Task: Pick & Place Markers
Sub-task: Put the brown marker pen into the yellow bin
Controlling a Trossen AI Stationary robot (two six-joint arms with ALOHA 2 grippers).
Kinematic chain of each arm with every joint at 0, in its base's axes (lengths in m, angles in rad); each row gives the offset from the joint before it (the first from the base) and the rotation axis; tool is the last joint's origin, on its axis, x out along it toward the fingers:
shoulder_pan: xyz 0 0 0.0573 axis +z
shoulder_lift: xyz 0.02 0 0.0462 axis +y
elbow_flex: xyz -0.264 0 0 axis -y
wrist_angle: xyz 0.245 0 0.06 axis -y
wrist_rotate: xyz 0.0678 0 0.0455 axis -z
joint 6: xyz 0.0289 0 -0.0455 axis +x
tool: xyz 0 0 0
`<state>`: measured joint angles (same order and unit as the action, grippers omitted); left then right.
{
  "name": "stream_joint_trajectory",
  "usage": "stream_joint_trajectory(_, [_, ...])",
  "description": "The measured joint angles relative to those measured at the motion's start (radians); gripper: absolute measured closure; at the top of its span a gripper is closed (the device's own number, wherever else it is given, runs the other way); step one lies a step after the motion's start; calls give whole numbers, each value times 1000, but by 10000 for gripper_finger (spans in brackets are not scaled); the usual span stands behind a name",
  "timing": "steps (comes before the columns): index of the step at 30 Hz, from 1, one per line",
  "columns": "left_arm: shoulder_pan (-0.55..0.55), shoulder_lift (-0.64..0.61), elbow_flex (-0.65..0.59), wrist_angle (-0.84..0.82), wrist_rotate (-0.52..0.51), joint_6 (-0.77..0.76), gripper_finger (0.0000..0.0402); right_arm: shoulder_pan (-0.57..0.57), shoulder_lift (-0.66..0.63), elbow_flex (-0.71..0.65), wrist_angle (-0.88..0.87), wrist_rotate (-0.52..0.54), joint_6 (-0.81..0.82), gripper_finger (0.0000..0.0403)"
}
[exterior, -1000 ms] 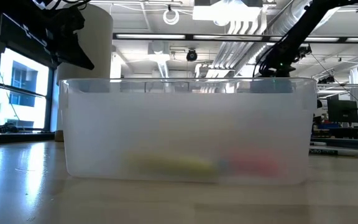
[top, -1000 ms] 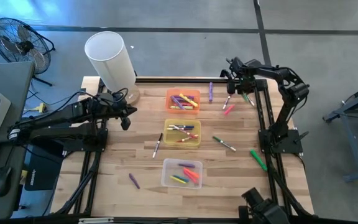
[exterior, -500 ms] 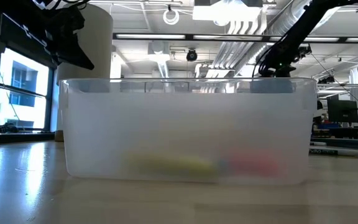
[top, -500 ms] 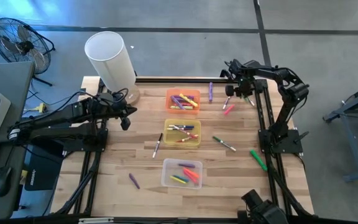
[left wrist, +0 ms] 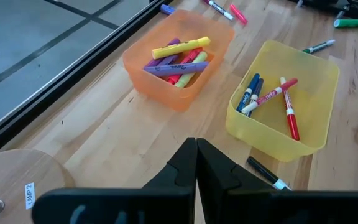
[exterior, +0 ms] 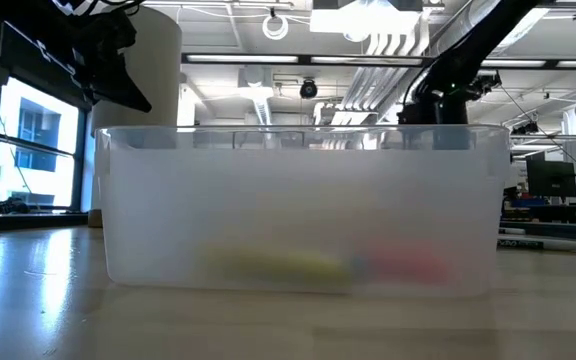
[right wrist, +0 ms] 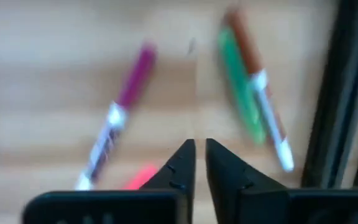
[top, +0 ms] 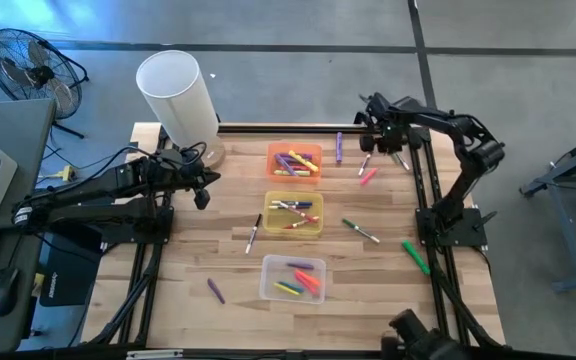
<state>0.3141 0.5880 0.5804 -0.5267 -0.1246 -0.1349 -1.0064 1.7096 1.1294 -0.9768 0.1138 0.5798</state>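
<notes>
Loose markers lie on the wooden table: a purple one (top: 339,147), a white-bodied one (top: 365,164) and a pink one (top: 368,177) at the far right, and a green-and-white one (top: 360,231) further toward the near edge. My right gripper (top: 367,150) hangs above that far-right group, pointing down. In the right wrist view its fingers (right wrist: 197,146) stand almost together with nothing between them, over a magenta-capped marker (right wrist: 120,109) and a green marker (right wrist: 241,93). My left gripper (top: 201,195) waits at the table's left, shut (left wrist: 196,149) and empty.
An orange bin (top: 295,150), a yellow bin (top: 294,196) and a clear bin (top: 268,278) stand in a row down the table's middle, each holding markers. More markers lie loose: green (top: 415,256), black-tipped (top: 253,235), purple (top: 214,291). A white cylinder lamp (top: 178,95) stands far left.
My right gripper has risen a little above the far-right markers, which all lie where they were.
</notes>
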Motion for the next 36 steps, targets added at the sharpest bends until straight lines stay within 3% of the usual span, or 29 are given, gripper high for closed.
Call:
stream_joint_trajectory(3, [0,0,0,0,0,0,401,-30,-25,1,61,66,79,398])
stream_joint_trajectory(7, [0,0,0,-5,2,11,401,-80,-8,1,124,115,241,395])
stream_joint_trajectory(15, [0,-4,0,-52,2,52,401,-114,3,1,152,16,579,402])
stream_joint_trajectory(21, [0,-14,0,-84,-15,53,401,-97,3,0,98,-76,629,401])
stream_joint_trajectory(26, [0,-19,0,-98,-71,62,401,-83,3,1,199,-277,394,401])
stream_joint_trajectory(28, [0,-18,0,-98,-97,70,401,-48,2,1,178,-293,266,402])
stream_joint_trajectory(31, [0,-18,0,-94,-120,79,401,17,-1,1,58,-219,137,402])
stream_joint_trajectory(36, [0,-16,0,-82,-129,79,401,117,-2,1,-163,46,11,403])
